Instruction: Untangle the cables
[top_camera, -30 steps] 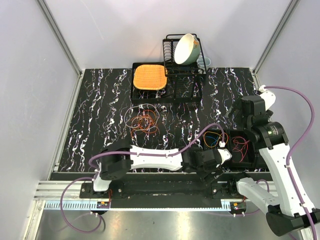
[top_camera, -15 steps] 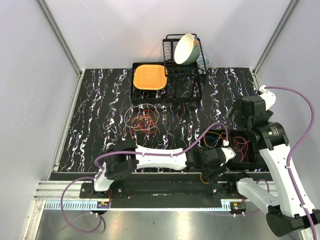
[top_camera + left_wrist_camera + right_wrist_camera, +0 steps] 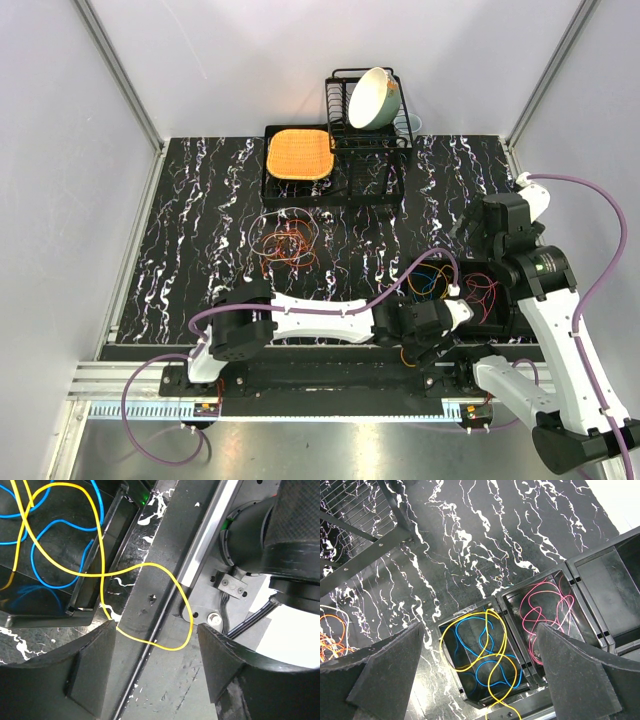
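A yellow cable (image 3: 170,647) runs out of a black bin (image 3: 80,597) and loops over the rail at the table's near edge. The loop lies between the fingers of my left gripper (image 3: 156,630), which is open and holds nothing. A blue cable (image 3: 50,535) lies in the same bin. From above, my left gripper (image 3: 432,340) is at the bin's near side. My right gripper (image 3: 480,626) is open and empty, high over the bin with the yellow cable (image 3: 497,645) and blue cable (image 3: 470,645). A pink cable (image 3: 545,605) fills the bin beside it. An orange-red tangle (image 3: 285,245) lies mid-table.
A third black bin (image 3: 615,575) stands right of the pink one. A wire dish rack (image 3: 370,150) with a bowl (image 3: 372,97) and a black tray holding an orange cloth (image 3: 298,155) stand at the back. The right arm's base sits beside the yellow loop.
My left gripper has barely moved. A yellow loop now hangs over the bin's near wall onto the rail. The right arm has barely moved.
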